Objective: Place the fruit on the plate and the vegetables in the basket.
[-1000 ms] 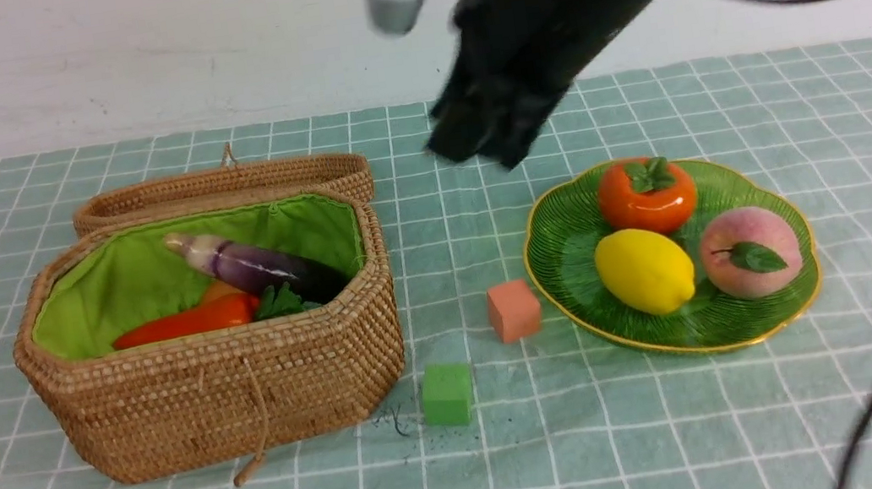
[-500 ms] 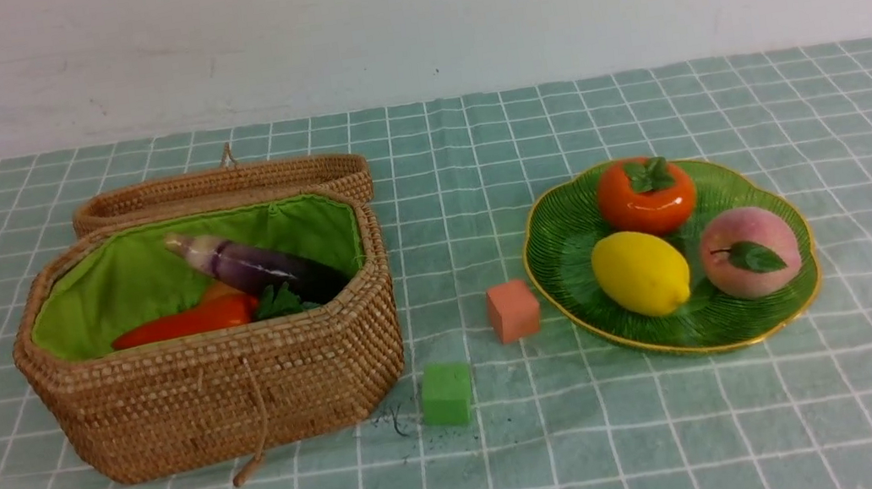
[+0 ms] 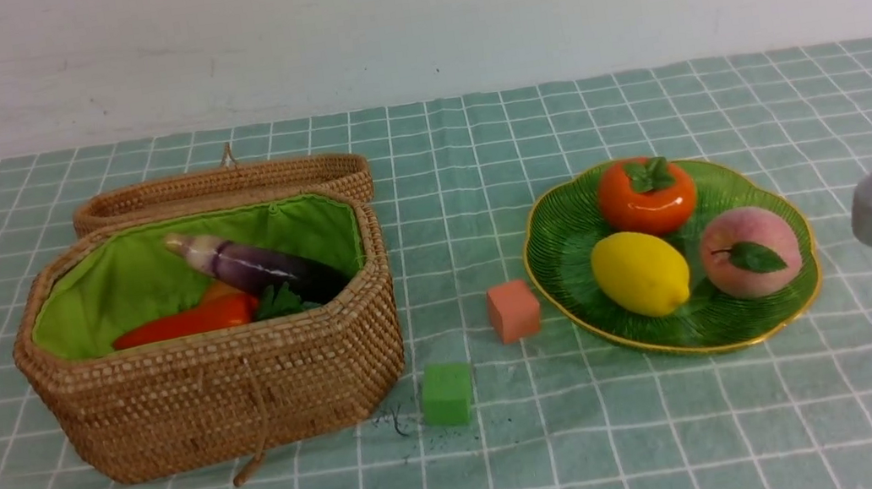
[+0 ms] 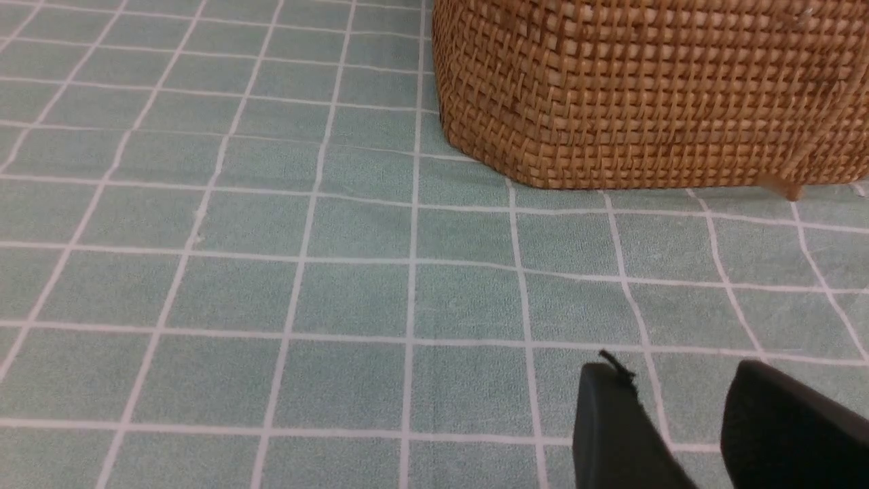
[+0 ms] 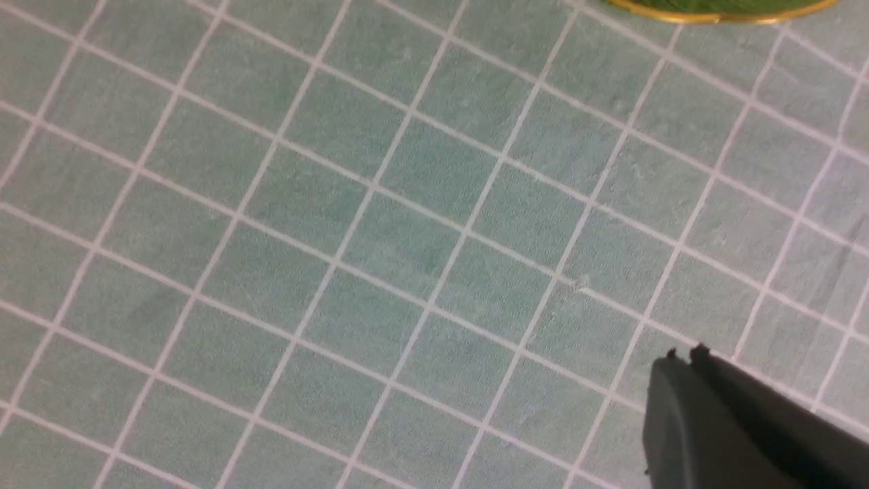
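Sitting on the plate (image 3: 575,259) at three o'clock, fruit (image 3: 641,273) rests while vegetables (image 3: 251,266) fill the basket (image 3: 218,394) at nine; right gripper (image 5: 682,363) closed empty, left gripper (image 4: 679,407) slightly parted, empty

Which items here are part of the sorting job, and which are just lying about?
Job: lemon, persimmon, peach, green plate; eggplant, carrot, wicker basket.

Lying about: salmon-pink cube, green cube.

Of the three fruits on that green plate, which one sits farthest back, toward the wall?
The orange persimmon with the green leafy cap. It sits at the back of the plate, while the yellow lemon and pink peach lie nearer the camera.
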